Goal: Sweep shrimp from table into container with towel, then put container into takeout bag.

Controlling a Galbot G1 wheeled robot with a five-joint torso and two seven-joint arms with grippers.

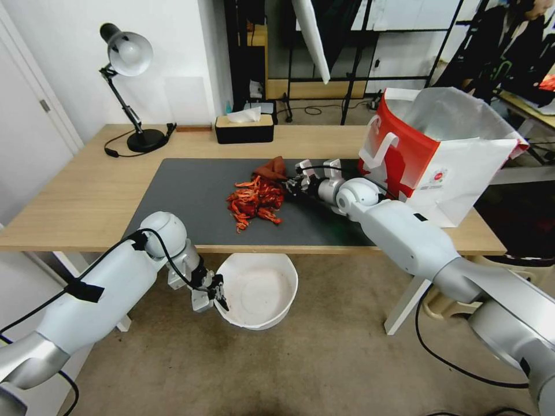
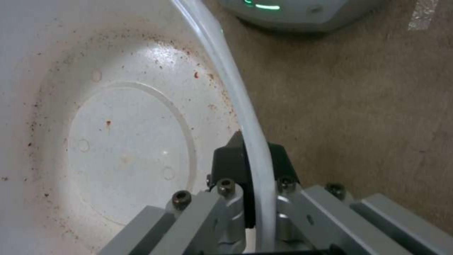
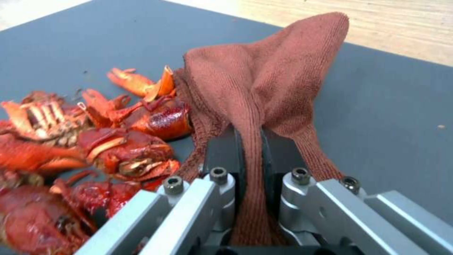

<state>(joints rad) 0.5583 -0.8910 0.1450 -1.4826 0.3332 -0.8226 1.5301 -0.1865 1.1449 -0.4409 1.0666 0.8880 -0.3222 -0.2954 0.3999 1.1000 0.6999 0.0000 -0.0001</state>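
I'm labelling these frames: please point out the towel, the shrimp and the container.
towel (image 3: 264, 81): right wrist view, on the upright fold above the tool.
shrimp (image 1: 254, 202): head view, middle of the pile on the mat.
container (image 1: 260, 289): head view, on its inner floor, below the table edge.

a: how many grippers? two. the left gripper (image 1: 215, 293) is clamped on the rim of one container (image 1: 260, 289); the right gripper (image 1: 292, 184) pinches one towel (image 1: 270, 168).

b: and just beside that right claw?

a: one pile of shrimp (image 1: 254, 202); the pieces are too tangled to count.

b: on the table (image 1: 75, 196)?

a: one takeout bag (image 1: 439, 156), one mat (image 1: 191, 190), one lamp (image 1: 130, 86), one tissue box (image 1: 244, 128).
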